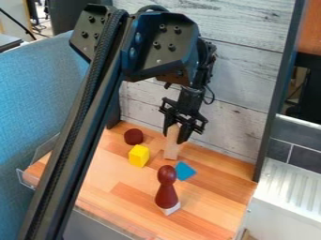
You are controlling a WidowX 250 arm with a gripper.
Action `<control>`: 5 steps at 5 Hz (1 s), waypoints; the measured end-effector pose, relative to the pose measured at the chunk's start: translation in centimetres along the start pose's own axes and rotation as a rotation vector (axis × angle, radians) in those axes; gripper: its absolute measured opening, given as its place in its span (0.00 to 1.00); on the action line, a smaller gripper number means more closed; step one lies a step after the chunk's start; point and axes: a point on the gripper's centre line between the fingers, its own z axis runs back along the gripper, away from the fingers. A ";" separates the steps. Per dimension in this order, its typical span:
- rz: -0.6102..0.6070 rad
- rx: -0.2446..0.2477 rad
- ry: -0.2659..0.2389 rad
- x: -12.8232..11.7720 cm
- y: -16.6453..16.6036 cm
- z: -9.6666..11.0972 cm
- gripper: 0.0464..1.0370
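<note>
Toward the back of the wooden surface, in front of the whitewashed plank wall, the gripper (175, 133) hangs downward, shut on the upper part of an upright pale wooden block (171, 146). The block's lower end is at or close to the surface. To its left are a dark red rounded piece (133, 136) and a yellow block (139, 155). A blue triangular piece (184, 171) lies in front and slightly right. Nearer the camera stands a dark red bowling-pin-like shape (167, 192) with a white block (171, 208) at its base.
The wooden work surface (210, 201) is bounded by the plank wall (241, 79) behind and a dark upright post (270, 126) at right. A clear plastic edge runs along the left. A blue padded panel (37, 103) stands at left, and a white ribbed surface (288, 192) at right.
</note>
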 end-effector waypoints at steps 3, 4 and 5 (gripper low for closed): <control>0.000 -0.044 -0.001 -0.3 0.8 0.0 0.97; 0.015 -0.083 -0.005 -0.6 1.7 0.6 0.96; 0.040 -0.154 -0.039 -1.1 3.4 2.1 0.96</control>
